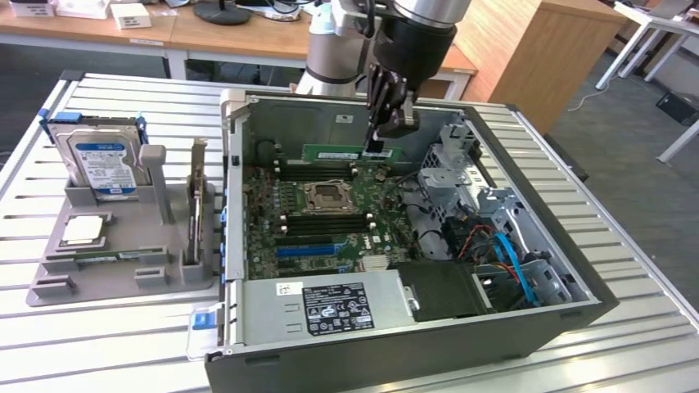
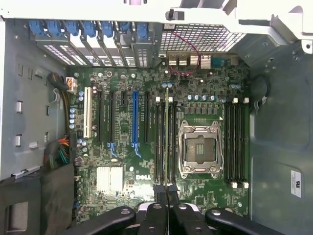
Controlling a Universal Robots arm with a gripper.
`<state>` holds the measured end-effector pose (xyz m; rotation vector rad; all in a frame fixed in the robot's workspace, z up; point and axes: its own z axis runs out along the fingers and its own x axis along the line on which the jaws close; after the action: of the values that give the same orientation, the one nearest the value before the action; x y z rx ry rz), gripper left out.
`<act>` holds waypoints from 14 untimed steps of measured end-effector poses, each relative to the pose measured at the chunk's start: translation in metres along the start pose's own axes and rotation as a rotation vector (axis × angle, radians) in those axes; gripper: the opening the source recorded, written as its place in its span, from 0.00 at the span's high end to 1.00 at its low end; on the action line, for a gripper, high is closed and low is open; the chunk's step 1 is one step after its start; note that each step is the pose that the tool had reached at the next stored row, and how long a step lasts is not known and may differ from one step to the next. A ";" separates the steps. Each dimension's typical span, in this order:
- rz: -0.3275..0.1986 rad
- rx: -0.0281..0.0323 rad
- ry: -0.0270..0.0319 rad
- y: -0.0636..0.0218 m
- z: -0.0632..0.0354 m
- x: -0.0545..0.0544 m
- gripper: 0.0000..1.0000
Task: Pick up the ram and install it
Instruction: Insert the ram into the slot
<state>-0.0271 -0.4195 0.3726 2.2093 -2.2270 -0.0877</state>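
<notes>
Most of the arm (image 1: 421, 33) is cut off by the exterior view's top edge; you get part of its grey forearm and the silver wrist joint, with the dark gripper reaching straight down into the open computer case (image 1: 437, 360). In the wrist view the ram (image 2: 167, 137) shows edge-on as a thin line, chips and label unreadable, and it covers part of the slot bank under it, so you cannot count that bank's slots. How high the stick sits over the slots is hard to judge in either view. Count: one ram in the grip; one CPU socket (image 2: 198, 149) flanked by two banks of black memory slots; one long blue slot (image 2: 135, 122) and one white slot (image 2: 88, 112) on the motherboard (image 2: 205, 205). Outside the case, on the exterior view's left, you have one grey holder (image 1: 98, 282) with one hard drive (image 1: 104, 160) and one upright expansion card (image 1: 198, 205). The gripper (image 1: 377, 149) points down with its fingers pressed together on the ram (image 1: 340, 152), pinching it near one end. The stick hangs level inside the case. Seen from the wrist, between the fingertips of the gripper (image 2: 167, 193), it lines up with the bank between the socket and the blue slot.
</notes>
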 end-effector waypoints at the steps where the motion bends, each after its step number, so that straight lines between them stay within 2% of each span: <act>1: 0.000 0.0001 -0.0001 -0.0001 0.0016 0.000 0.89; 14: 0.000 -0.0001 0.0000 -0.0010 0.0236 0.001 0.89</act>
<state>-0.0271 -0.4195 0.3490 2.2092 -2.2270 -0.0877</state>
